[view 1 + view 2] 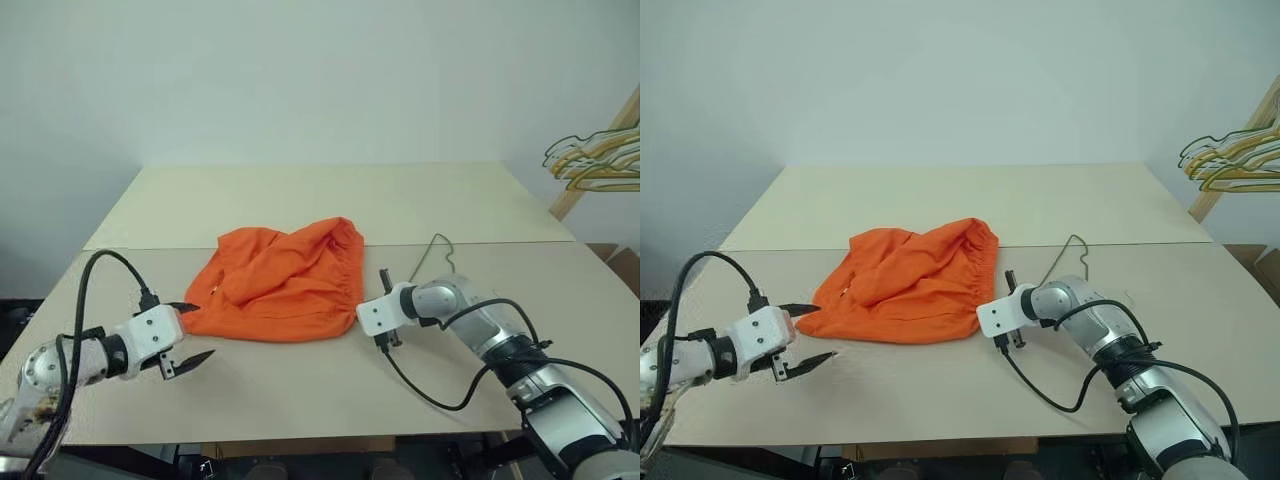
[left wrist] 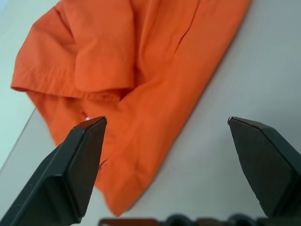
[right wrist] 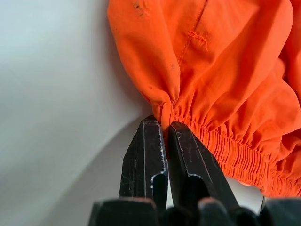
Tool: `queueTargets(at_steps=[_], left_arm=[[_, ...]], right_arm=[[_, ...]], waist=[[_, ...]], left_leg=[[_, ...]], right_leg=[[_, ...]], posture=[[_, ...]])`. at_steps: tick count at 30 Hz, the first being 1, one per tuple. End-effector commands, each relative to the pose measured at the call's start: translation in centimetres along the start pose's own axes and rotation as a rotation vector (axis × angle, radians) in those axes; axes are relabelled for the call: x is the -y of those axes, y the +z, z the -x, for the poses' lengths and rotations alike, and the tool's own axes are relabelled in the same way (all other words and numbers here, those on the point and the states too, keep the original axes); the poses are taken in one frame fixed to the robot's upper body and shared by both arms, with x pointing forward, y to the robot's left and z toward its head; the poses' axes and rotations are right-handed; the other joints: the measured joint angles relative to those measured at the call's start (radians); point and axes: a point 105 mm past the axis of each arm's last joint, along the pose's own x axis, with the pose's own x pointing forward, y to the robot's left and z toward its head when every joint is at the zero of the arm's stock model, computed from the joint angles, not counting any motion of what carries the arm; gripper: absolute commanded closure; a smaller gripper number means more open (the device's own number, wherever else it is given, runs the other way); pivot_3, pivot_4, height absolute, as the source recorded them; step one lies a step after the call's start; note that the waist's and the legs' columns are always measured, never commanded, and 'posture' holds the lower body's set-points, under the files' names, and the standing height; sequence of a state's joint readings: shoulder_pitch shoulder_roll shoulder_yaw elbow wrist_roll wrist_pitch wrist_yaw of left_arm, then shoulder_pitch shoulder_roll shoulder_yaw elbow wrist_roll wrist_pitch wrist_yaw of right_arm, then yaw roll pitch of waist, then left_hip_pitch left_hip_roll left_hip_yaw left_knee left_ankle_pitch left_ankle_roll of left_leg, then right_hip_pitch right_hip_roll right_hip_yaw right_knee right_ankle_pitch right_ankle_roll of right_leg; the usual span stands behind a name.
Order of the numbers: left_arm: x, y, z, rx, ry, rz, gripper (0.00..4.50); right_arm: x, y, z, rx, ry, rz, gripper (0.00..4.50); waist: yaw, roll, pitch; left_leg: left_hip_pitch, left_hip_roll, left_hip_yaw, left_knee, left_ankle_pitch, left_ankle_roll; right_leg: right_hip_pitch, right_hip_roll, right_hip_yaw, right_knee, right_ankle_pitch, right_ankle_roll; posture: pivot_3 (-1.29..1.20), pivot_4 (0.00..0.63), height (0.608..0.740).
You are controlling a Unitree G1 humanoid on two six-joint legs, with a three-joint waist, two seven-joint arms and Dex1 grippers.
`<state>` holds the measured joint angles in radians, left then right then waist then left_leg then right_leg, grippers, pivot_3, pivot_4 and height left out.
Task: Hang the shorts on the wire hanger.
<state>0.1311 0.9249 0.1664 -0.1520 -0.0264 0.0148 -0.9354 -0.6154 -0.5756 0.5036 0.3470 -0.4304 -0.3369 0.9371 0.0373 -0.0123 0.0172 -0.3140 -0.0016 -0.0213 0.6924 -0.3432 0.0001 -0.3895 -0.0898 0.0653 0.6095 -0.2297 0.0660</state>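
Pale wall rises behind a beige table (image 1: pixel 300 200) made of two tops butted along a seam, and at the far right edge yellow hangers (image 1: pixel 600 160) hang bunched on a wooden post, cut off by the frame. Shorts (image 1: pixel 285 280) lie crumpled near the table's middle, covering most of the wire hanger (image 1: pixel 437 252), so that just its hook and a short run of wire stick out past the waistband. From the head views the right gripper (image 3: pixel 164 129) has its fingertips lost against the cloth; its wrist view shows them pressed together on a fold of the gathered waistband. Left gripper (image 2: pixel 167 122) stands spread wide at the shorts' leg corner, touching nothing.
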Motion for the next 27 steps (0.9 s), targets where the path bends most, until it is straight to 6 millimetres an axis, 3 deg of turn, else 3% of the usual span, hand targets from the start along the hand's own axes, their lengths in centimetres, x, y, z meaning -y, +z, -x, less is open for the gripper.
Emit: queueTargets(at_steps=[1,7,17,20,27], left_arm=[[-1.4,-1.5,0.2,-0.09,-0.012,-0.138,0.0],[-2.3,-3.8,-0.3,-0.18,-0.075,-0.22,0.0],[-2.9,-4.3,-4.0,-0.13,-0.031,-0.182,0.0],[-2.4,-4.7,-4.3,-0.129,-0.076,-0.191,0.62],[-2.0,-4.8,-3.9,-0.109,-0.113,-0.178,2.79]], right_arm=[[1.0,0.3,0.4,0.007,-0.05,0.032,4.47],[1.0,0.3,0.6,0.006,-0.054,0.032,4.47],[0.8,0.6,0.6,0.016,-0.053,0.033,4.47],[0.9,0.8,0.5,0.02,-0.055,0.035,4.5],[1.1,0.8,0.6,0.02,-0.058,0.036,4.5]], waist=[[-0.002,0.0,0.0],[-0.016,0.0,0.0],[-0.022,0.002,-0.001],[-0.023,0.005,-0.003],[-0.025,0.008,-0.005]], left_leg=[[0.0,0.0,0.0,0.0,0.0,0.0],[-0.001,0.0,0.001,0.0,0.0,0.0],[0.0,0.0,0.0,0.0,0.0,0.0],[0.001,-0.001,0.0,0.0,0.0,0.0],[0.002,0.0,0.0,0.0,0.0,0.0]], right_leg=[[0.0,0.0,0.0,0.0,0.0,0.0],[0.0,0.0,0.0,0.002,0.0,0.0],[0.0,0.0,-0.001,0.002,0.0,0.0],[0.001,-0.001,-0.001,0.002,0.0,0.0],[0.001,0.0,-0.001,0.002,0.0,0.0]], posture=[[0.12,0.0,0.74],[0.1,0.0,0.74],[0.09,0.0,0.74],[0.09,0.0,0.74],[0.08,0.0,0.74]])
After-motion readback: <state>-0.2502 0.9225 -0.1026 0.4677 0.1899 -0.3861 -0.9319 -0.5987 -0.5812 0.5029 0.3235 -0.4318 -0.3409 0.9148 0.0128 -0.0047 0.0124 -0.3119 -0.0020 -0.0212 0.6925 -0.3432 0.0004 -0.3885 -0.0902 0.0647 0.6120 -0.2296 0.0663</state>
